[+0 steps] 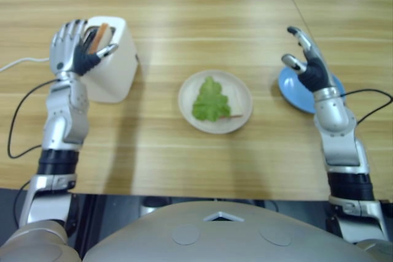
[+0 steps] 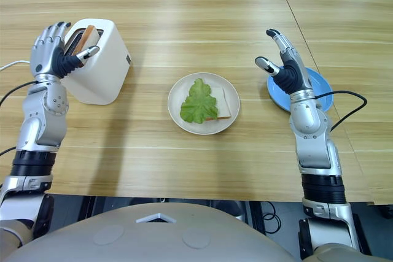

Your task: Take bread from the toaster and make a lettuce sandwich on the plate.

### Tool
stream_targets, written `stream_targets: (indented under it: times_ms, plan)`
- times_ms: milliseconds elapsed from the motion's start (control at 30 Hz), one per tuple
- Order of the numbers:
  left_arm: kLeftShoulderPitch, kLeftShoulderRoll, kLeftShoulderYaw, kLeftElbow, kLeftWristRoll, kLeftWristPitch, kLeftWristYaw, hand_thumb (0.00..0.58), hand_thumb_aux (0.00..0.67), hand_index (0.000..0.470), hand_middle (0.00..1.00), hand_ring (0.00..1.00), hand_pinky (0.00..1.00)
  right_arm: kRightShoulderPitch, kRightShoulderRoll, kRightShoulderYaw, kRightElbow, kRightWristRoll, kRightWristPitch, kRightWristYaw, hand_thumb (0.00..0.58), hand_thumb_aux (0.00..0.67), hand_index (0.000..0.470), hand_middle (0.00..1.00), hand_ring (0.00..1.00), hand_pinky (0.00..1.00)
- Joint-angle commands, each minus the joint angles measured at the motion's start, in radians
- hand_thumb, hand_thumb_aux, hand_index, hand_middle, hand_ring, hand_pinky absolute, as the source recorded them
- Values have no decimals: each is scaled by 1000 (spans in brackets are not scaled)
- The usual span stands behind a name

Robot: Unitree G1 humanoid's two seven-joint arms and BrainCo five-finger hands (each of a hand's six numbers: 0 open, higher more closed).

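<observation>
Table (image 2: 184, 4) of pale wood carries everything, so any slip puts a slice on the wood or over an edge. Toward the table's left edge stands the white toaster (image 2: 101, 72), turned a little askew. It looks light enough to tip or skid if it is pulled sideways instead of straight up. Mid-table, nearer the front edge, sits the cream plate (image 2: 206, 131). A blue plate (image 2: 319, 87) lies toward the right, across the seam where a second tabletop joins.

Against the toaster's top, on its left side, the left hand (image 2: 52, 50) is raised with fingers spread and upright. Its thumb reaches toward the slot and it has nothing gripped yet. Over the blue plate hangs the right hand (image 2: 285, 69), fingers splayed wide and empty.

On the cream plate a lettuce leaf (image 2: 198, 102) covers most of a bread slice (image 2: 224, 107), whose right edge shows beneath it. The piece wanted now is the toast slice (image 2: 86, 36). It stands tilted in the slot with its top above the rim, just beside the left thumb.

My worry is the grip, since the sandwich seems to lack only its top. A pinch too near the crust could let the toast fall back or crumble. Closing with fingers on the casing could drag the toaster. Afterwards, a careless drop could shove the leaf off the plate.
</observation>
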Motion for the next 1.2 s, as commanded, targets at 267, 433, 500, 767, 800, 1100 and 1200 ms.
stream_targets:
  times_ms: [267,433,500,767,800,1100,1200]
  plan:
    - [-26,25,-2,122,-48,19,14,248,163,112,0,0,0,29,-7,-14,18,-3,-18,-10,0,0,0,0,0,0]
    - [-30,29,6,127,-80,33,19,460,365,251,0,0,0,36,-9,-17,13,-2,-16,-10,0,0,0,0,0,0]
    - [-31,32,-1,132,-86,35,19,474,384,263,0,0,0,36,-9,-17,9,-2,-13,-10,0,0,0,0,0,0]
    - [-23,18,1,70,-105,-3,85,580,670,460,0,0,0,37,-14,-20,12,-5,-15,-11,0,0,0,0,0,0]
    - [-21,16,5,47,-100,-11,108,580,670,460,110,110,110,37,-15,-20,13,-6,-15,-12,0,0,0,0,0,0]
    - [6,-59,201,-223,-302,-137,219,580,670,460,1000,1000,1000,37,-12,-23,18,-13,-18,-17,0,0,0,0,0,0]
    - [-2,-86,292,-298,-426,-174,202,580,670,460,1000,1000,1000,37,-8,-21,21,-14,-20,-20,0,0,0,0,0,0]
